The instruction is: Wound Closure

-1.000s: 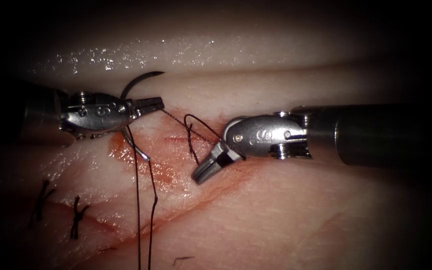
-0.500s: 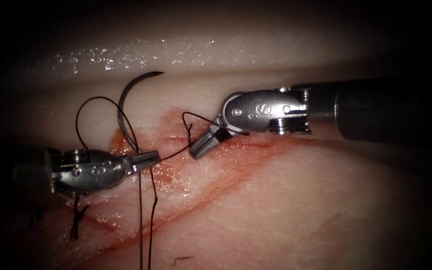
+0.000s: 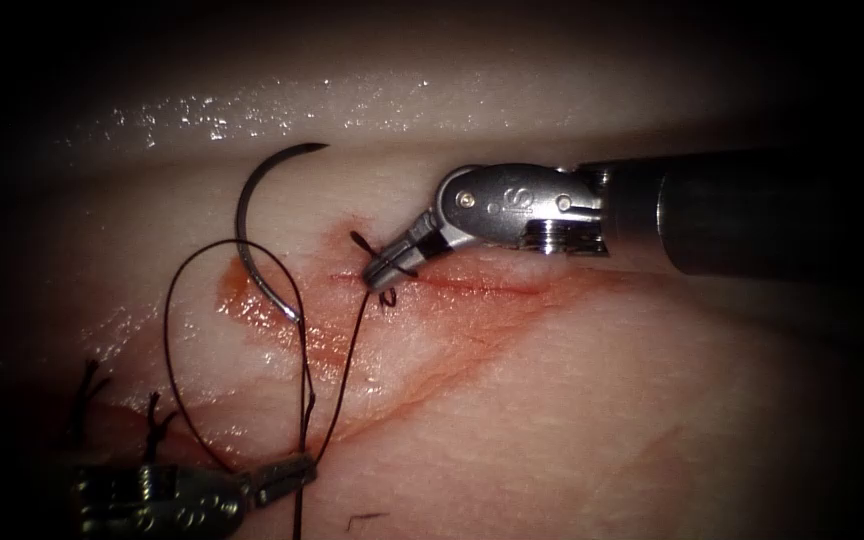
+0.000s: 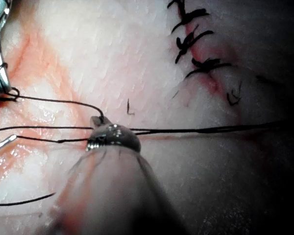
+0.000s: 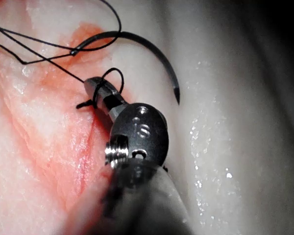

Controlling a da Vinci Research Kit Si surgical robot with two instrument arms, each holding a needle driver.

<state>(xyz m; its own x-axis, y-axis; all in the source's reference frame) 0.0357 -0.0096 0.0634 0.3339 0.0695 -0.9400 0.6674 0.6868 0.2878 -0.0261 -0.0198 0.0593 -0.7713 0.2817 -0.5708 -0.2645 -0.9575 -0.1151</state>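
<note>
One curved dark needle (image 3: 252, 235) lies free on the tissue (image 3: 572, 400).

My left tool (image 3: 287, 474) is low at the near left side of the endoscope view. Its shaft lies almost level and its jaws point to the right, closed on the thread (image 3: 337, 380). My right tool (image 3: 390, 265) enters from the right with a nearly level shaft. Its wrist is bent, so the jaws point down and to the left. They are closed and have thread around them. In the right wrist view its tip (image 5: 95, 88) points away from the shaft.
</note>
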